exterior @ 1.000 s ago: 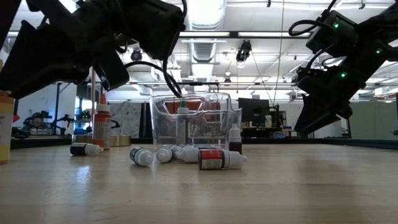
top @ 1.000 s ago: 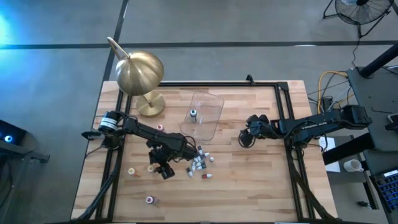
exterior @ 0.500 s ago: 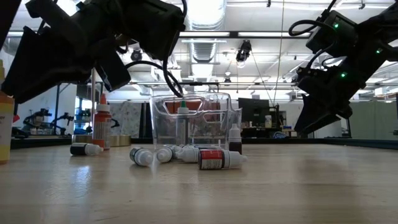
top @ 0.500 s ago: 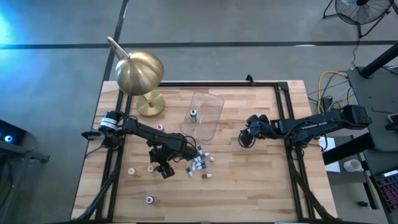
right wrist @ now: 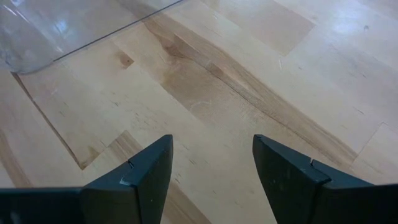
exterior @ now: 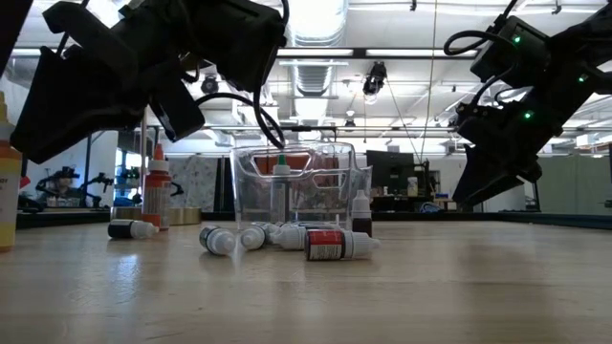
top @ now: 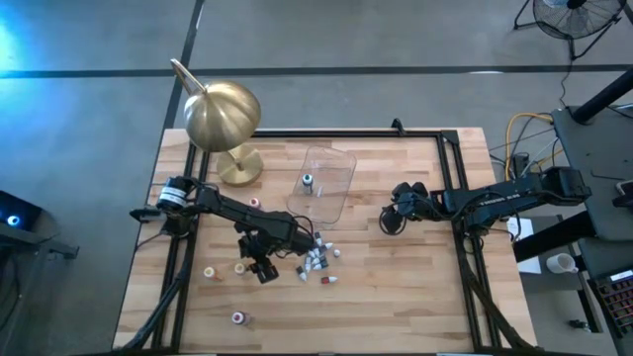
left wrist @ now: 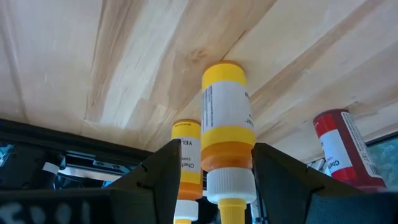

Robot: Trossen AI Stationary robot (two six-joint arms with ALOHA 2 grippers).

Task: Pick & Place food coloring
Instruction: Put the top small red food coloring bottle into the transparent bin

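Several tiny food coloring bottles lie in a heap [top: 316, 259] near the table's middle, also seen in the low view [exterior: 287, 237]. Others stand apart: two yellow-capped ones [top: 240, 266] [top: 210, 271] and red-capped ones [top: 237, 317] [top: 253, 203]. One more stands inside the clear tub [top: 308, 180]. My left gripper [top: 255, 267] is open. In its wrist view [left wrist: 214, 155] the fingers stand on either side of the nearer upright yellow bottle [left wrist: 227, 130], and I cannot tell whether they touch it. My right gripper [top: 388, 222] hovers open over bare wood [right wrist: 211, 180], right of the tub.
The clear plastic tub [top: 324, 183] stands at the table's far middle, its wall showing in the right wrist view [right wrist: 62, 31]. A brass dome lamp [top: 223, 114] stands at the far left corner. A black rail frame [top: 455, 198] rims the table. Bare wood lies near and to the right.
In the low view my left gripper has shifted slightly toward the table's right and down. The bottles and my right arm have stayed where they were.
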